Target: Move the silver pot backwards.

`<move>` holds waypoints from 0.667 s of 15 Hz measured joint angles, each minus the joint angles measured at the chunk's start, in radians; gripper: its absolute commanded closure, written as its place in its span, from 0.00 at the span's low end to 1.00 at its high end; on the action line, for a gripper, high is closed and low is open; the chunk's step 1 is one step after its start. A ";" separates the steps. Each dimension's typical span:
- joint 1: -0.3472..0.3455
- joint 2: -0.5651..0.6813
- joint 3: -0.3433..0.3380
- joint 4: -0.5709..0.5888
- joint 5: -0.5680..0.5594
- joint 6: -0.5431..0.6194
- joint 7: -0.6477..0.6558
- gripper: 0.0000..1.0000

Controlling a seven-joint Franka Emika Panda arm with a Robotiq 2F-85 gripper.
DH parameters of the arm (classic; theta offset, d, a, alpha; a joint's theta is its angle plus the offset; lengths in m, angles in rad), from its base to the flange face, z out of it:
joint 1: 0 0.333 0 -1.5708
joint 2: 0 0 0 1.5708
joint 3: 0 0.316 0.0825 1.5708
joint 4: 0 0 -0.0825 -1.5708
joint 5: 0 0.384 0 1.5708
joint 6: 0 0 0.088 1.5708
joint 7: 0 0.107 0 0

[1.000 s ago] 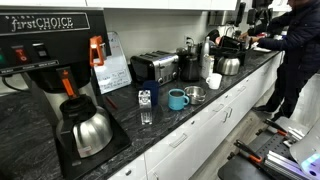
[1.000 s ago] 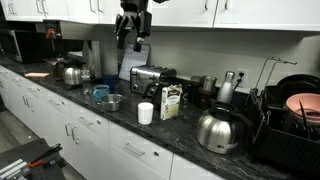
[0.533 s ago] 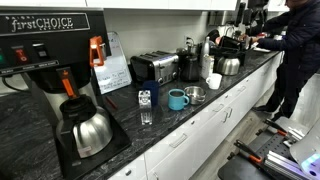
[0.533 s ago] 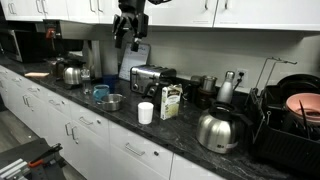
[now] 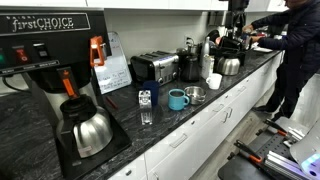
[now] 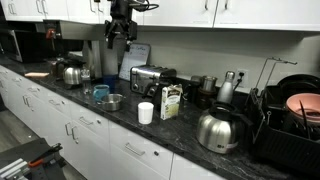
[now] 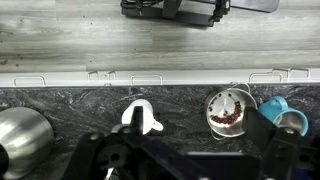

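The silver pot (image 6: 112, 101) is small, shallow and shiny, and stands near the counter's front edge beside a teal mug (image 6: 100, 93). It shows in both exterior views (image 5: 195, 94). In the wrist view the pot (image 7: 231, 108) holds dark red bits, with the mug (image 7: 284, 114) to its right. My gripper (image 6: 119, 30) hangs high above the counter, open and empty, well clear of the pot. In the wrist view my gripper (image 7: 190, 160) shows as dark, blurred fingers (image 7: 100, 155) at the bottom, spread wide.
A white cup (image 7: 139, 115), a carton (image 6: 171, 101), a toaster (image 6: 150, 77) and a rounded steel jug (image 6: 218, 130) stand along the counter. A coffee machine with a carafe (image 5: 85, 130) stands at one end. A person (image 5: 300, 40) works at the far end.
My gripper has moved sideways along the counter, from above the toaster toward the spot above the mug and pot. The objects have not moved.
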 measured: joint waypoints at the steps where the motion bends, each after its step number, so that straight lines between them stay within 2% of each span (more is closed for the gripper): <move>1: 0.000 0.001 0.000 0.000 0.000 0.001 -0.001 0.00; 10: 0.004 0.001 0.002 -0.001 0.009 0.001 -0.004 0.00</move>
